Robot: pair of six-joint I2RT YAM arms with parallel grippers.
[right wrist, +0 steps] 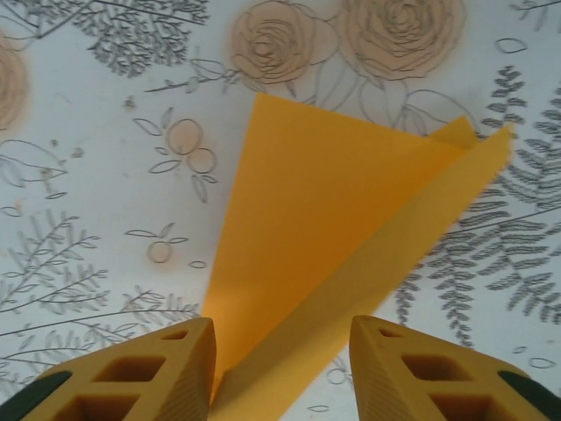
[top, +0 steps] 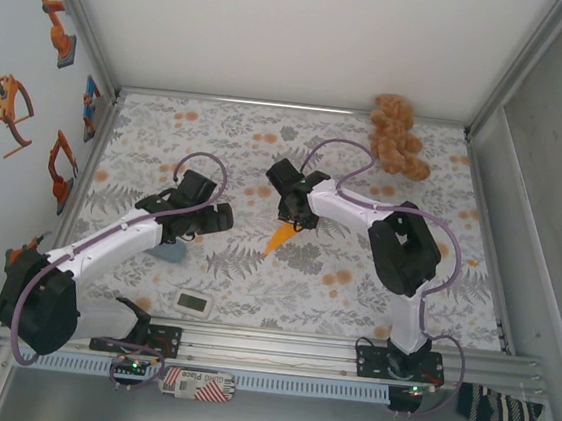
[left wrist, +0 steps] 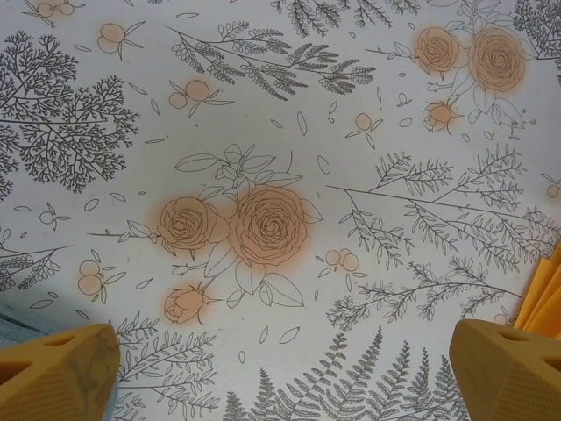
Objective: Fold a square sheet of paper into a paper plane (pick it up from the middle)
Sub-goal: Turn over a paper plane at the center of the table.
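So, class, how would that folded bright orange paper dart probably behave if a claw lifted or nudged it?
The folded bright orange paper dart looks thin and layered, so it's probably very light and would skid on the floral cloth at a nudge. Its creases likely stiffen it lengthwise, though the loose flap may sag or spring open.

Robot lab test cell
Aluminium framing [top: 292, 105] and white panels [top: 300, 32] enclose a cloth-covered surface [top: 253, 288] (robot arms [top: 357, 206] bolted to near rail [top: 277, 346]).
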